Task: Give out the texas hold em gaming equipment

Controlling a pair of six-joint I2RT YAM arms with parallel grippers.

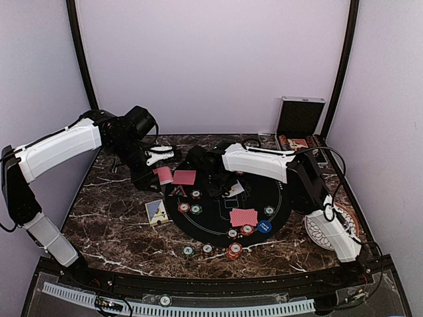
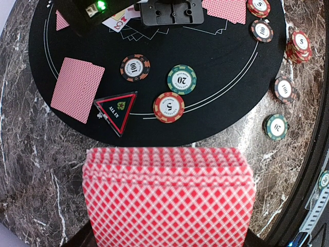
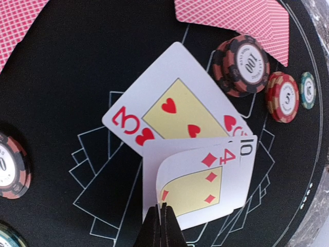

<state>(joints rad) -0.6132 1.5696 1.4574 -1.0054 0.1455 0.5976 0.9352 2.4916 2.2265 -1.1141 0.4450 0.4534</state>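
Left claw [image 1: 158, 173]: clamping the deck [image 2: 168, 198], red backs facing up.
Right claw [image 3: 162, 218]: sitting pressed together, tips touching the curling four [image 3: 200, 185] on the mat [image 3: 67, 103].
Three [image 3: 169, 110]: lying face up at 12 o'clock from the right claw.
Marker [image 2: 116, 109]: lying on the mat at 11 o'clock from the deck.

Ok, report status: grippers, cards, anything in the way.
Left gripper shut on the red-backed deck. Right gripper shut, seemingly pinching the four of diamonds by its edge. Three of hearts partly underneath; chips clear to the sides.
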